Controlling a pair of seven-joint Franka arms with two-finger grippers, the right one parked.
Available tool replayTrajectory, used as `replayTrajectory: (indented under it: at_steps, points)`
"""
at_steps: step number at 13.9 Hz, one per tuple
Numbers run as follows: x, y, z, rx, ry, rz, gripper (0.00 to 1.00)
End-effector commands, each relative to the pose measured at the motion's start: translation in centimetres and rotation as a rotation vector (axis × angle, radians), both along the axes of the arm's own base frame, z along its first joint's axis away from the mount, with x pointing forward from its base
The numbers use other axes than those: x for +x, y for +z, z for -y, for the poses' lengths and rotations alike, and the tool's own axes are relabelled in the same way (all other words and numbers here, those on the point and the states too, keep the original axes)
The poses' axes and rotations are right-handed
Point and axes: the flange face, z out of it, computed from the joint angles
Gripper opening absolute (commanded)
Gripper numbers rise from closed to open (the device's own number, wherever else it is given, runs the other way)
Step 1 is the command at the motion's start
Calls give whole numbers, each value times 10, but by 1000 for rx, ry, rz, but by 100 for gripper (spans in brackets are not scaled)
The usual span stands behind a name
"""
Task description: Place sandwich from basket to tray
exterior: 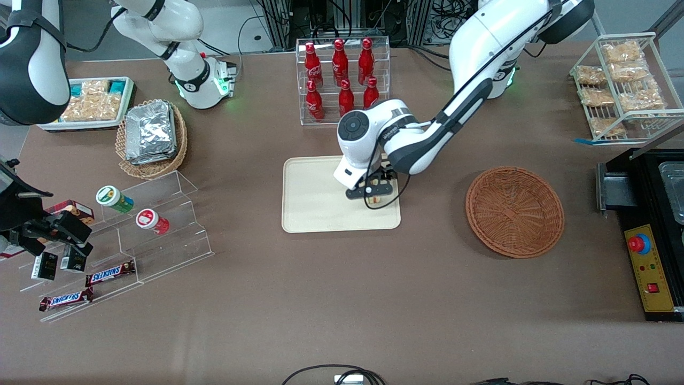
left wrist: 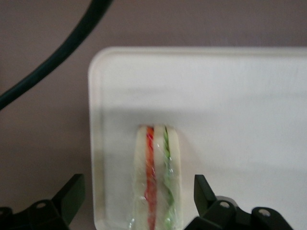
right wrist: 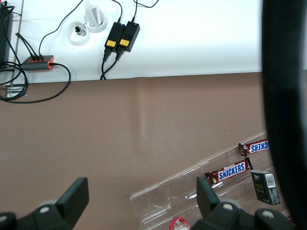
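Observation:
The sandwich [left wrist: 158,177], a wrapped white-bread wedge with red and green filling lines, lies on the cream tray [left wrist: 230,120] close to its rim. My left gripper [left wrist: 138,184] hangs open just over it, one black finger standing clear on each side without touching it. In the front view the gripper [exterior: 374,193] is low over the tray [exterior: 315,198], at the end nearest the basket, and hides most of the sandwich [exterior: 377,199]. The round reddish-brown wicker basket [exterior: 514,211] sits beside the tray toward the working arm's end, with nothing in it.
A clear rack of red bottles [exterior: 342,75] stands farther from the front camera than the tray. A tan basket of foil packets [exterior: 152,136], a snack tray [exterior: 91,101] and acrylic steps with candy bars [exterior: 133,230] lie toward the parked arm's end. A wire rack [exterior: 622,85] and black control box [exterior: 652,267] are past the basket.

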Motion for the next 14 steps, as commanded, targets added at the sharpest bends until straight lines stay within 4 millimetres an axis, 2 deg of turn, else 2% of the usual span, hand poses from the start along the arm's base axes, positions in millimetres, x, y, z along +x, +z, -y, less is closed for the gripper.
replayTrajectory:
  at_steps: [1, 3, 5, 6, 8, 10, 13, 14]
  points:
    - [49, 56, -26, 23, 107, 49, 100]
    - [81, 93, -51, 37, 179, 75, 100]
    - [115, 125, -98, 42, 256, 101, 100]
    - [124, 138, -116, 42, 287, 119, 100]
    - [134, 156, -139, 40, 327, 148, 100]
    - [144, 165, -161, 39, 357, 159, 100]
    - [147, 183, -184, 39, 327, 137, 100]
    - [149, 189, -200, 38, 319, 126, 100]
